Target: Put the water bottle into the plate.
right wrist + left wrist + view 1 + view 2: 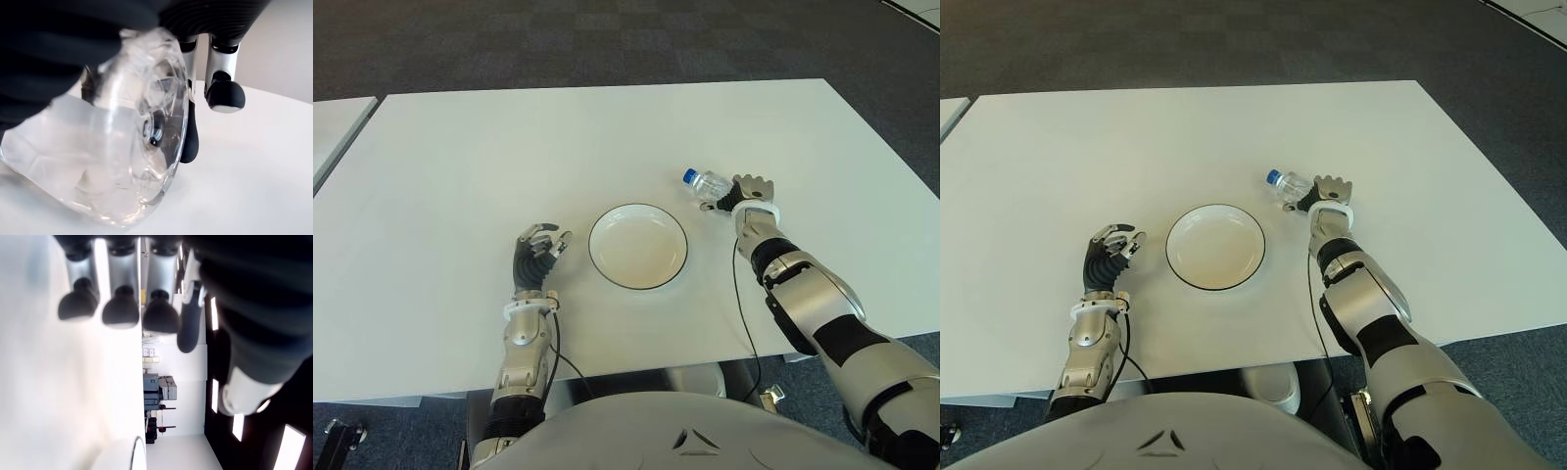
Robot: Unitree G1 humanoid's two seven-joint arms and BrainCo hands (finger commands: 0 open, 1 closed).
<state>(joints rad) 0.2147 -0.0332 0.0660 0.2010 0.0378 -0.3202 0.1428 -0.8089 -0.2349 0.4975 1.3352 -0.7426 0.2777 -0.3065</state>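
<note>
1. You have a wide white desk (pixel 460 166) with bare surface on all sides of the work area; its near edge runs just in front of the robot's body, and dark carpet (pixel 607 39) lies beyond the far edge. A second white surface shows cut off at the far left.
2. The right arm (pixel 813 304) reaches forward across the right part of the desk, with open room to its right.
3. The plate (pixel 637 246), white with a dark rim, sits near the middle with nothing in it, clear desk around it.
4. The left hand (pixel 536 257) shows just left of the plate, fingers loosely curled and holding nothing.
5. The right hand (pixel 744 199) is closed around the water bottle (pixel 707 183), which lies tilted on the desk just beyond and right of the plate, apart from its rim.
6. In the right wrist view the bottle's clear base fills the frame and touches the desk; the hand hides most of its body.
7. The blue cap (pixel 688 176) points away to the left.
</note>
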